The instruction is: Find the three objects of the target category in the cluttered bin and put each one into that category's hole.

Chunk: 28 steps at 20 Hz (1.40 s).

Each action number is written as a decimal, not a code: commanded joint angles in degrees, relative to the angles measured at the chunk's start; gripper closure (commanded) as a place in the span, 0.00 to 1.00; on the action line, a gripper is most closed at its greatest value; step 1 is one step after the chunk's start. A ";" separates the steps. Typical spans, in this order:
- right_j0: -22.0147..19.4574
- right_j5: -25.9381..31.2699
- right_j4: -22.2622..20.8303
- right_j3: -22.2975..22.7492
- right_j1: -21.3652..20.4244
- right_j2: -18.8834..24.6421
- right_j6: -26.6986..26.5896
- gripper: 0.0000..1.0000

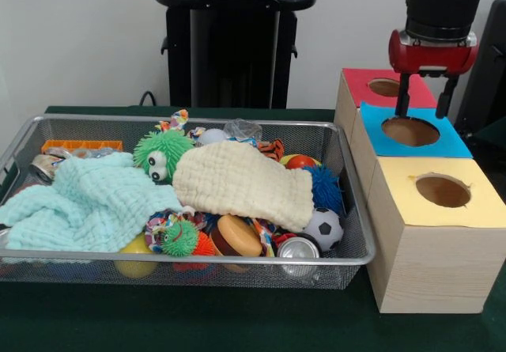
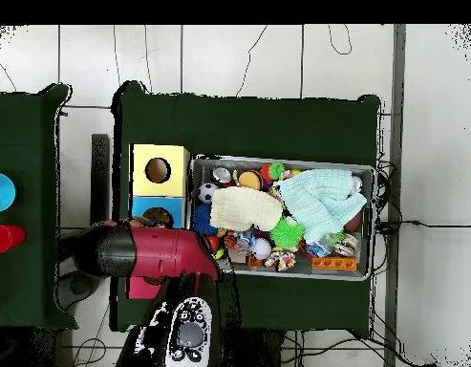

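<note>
Looking into the wire mesh bin [image 1: 354, 233], you are seeing a cream cloth [image 1: 241, 179] lying over the middle and a mint cloth [image 1: 83, 202] covering the left end. Poking out around them: a green spiky toy with eyes [image 1: 160, 152], a blue spiky ball [image 1: 324, 187], a small soccer ball [image 1: 324, 228], a drink can [image 1: 298, 248], an orange disc [image 1: 239, 235], a yellow ball [image 1: 136, 256] and an orange block [image 1: 81, 145]. Beside the bin a wooden box is carrying three holes: the yellow hole [image 1: 443, 191], the blue hole [image 1: 409, 131] and the red hole [image 1: 385, 87]. The gripper [image 1: 424, 103] is hanging just above the blue hole, its two fingers apart and holding nothing. Which toys belong to the target category you cannot tell.
</note>
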 commanded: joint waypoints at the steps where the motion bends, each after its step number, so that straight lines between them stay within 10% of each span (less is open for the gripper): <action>1: -0.76 -0.86 2.28 3.75 2.21 1.12 13.92 0.00; 18: -4.95 15.20 -2.41 1.33 -4.32 -2.73 5.83 0.00; 28: -13.64 14.88 -5.56 6.05 -8.66 0.21 -2.39 0.00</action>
